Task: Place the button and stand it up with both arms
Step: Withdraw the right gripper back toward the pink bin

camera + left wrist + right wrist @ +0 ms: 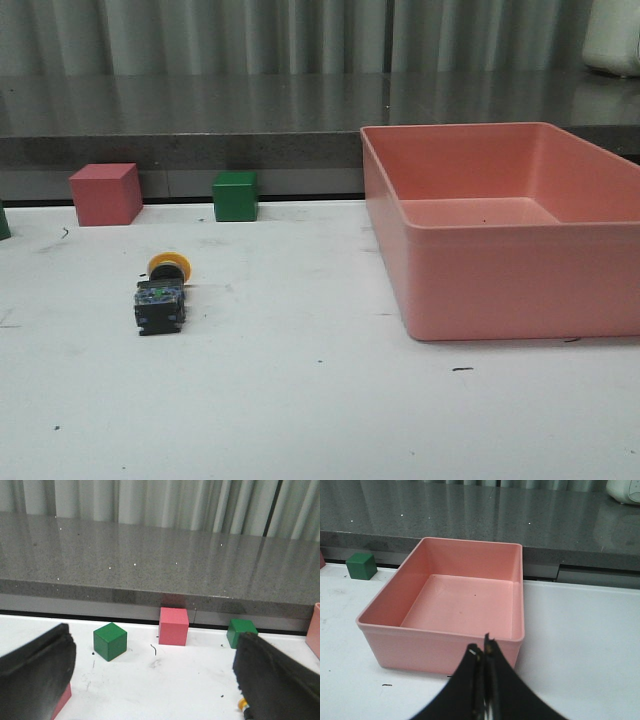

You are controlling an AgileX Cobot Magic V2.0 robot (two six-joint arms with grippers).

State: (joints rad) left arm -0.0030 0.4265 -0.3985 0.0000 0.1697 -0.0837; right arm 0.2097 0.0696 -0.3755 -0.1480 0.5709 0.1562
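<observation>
The button (162, 290) lies on its side on the white table (300, 400), towards the left and a little nearer than the row of blocks. Its yellow cap (168, 264) points away towards the back, and the black body with the bluish-green contact end faces the front. Nothing is touching it. In the left wrist view only a sliver of yellow shows, just beside the tip of one finger.

Behind the button, against the back edge of the table, a pink cube (105, 194) stands to the left and a green cube (235, 196) a bit to its right, the two well apart from each other and from the button. The left wrist view shows a second green cube (109, 641) further along the same side. On the right of the table sits a big pink bin (510, 290), open-topped and with nothing in it. A grey stone counter (200, 120) runs along behind the table, with pale curtains (300, 35) above it.

The left gripper (150, 680) hangs with its fingers (35, 675) spread wide and holds nothing; bare table shows between them. The right gripper (484, 652) hovers at the near side of the bin, its fingertips pressed together with nothing between them.
</observation>
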